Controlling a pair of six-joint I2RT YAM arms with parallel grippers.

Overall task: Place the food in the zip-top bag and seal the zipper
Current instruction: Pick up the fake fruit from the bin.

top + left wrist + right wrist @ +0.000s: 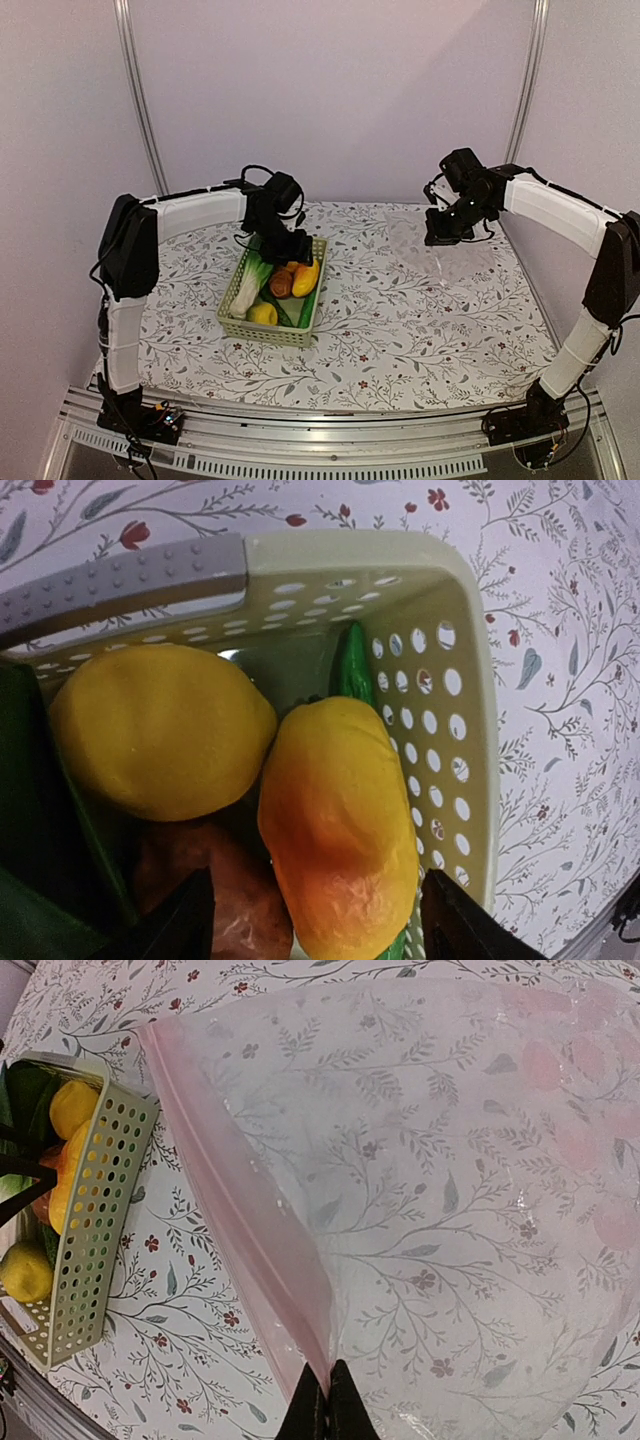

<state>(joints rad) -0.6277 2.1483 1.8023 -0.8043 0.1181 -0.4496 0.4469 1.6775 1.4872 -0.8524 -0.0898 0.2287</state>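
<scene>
Left gripper (320, 935) hangs spread over the basket (470, 680), jaws either side of the orange-yellow oblong piece (340, 820), not yet closed on it. Right gripper (320, 1410) is clenched on the zipper (240, 1190) edge of the zip-top bag (450, 1210), which sits just right of the basket.

Step in hand, as judged: first pick. The next move calls for lowering, closing, then carrying the piece to the bag mouth.

Only the right wrist view shows the pinch; the top view barely resolves the bag.

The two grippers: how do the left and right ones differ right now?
The left gripper is open, jaws spread either side of the orange-yellow piece; the right gripper is shut, pinching the zip-top bag at its zipper. The left gripper is at the basket of food; the right gripper is off to the side, at the bag. Both are black.
</scene>
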